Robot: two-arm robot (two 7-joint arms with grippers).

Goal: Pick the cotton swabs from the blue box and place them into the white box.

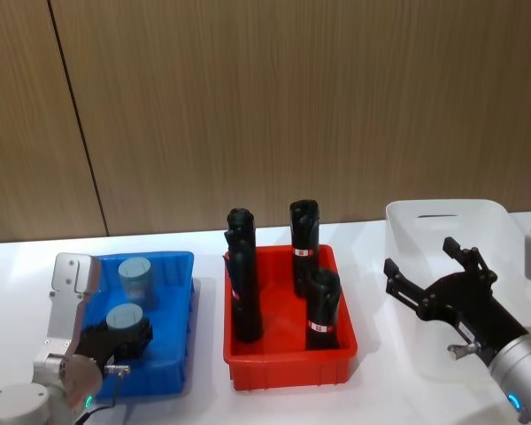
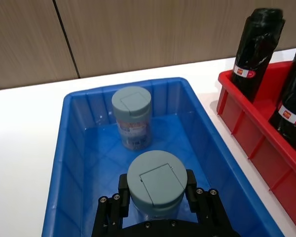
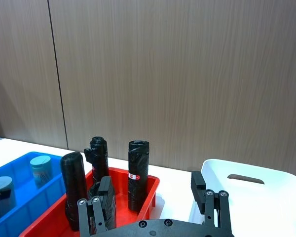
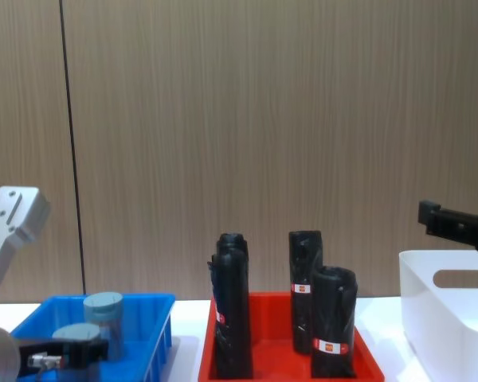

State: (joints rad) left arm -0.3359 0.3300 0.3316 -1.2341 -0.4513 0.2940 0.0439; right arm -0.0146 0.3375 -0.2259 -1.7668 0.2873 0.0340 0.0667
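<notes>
Left gripper (image 2: 157,183) clasped a cotton swabs jar (image 2: 155,173) that might slip, smooth-sided, onto the second jar (image 2: 132,116) just beyond; right gripper (image 1: 416,254) gaped, idle.

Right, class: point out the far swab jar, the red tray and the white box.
far swab jar (image 2: 131,101), left wrist view, on its lid.
red tray (image 1: 288,367), head view, front wall.
white box (image 4: 436,334), chest view, side wall.

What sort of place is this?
Probably a lab or demo bench: white tabletop against a wood-panelled wall, a shallow blue plastic bin, red plastic tray and white plastic bin in a row. Left hand in the blue bin, right hand open at the white one.
</notes>
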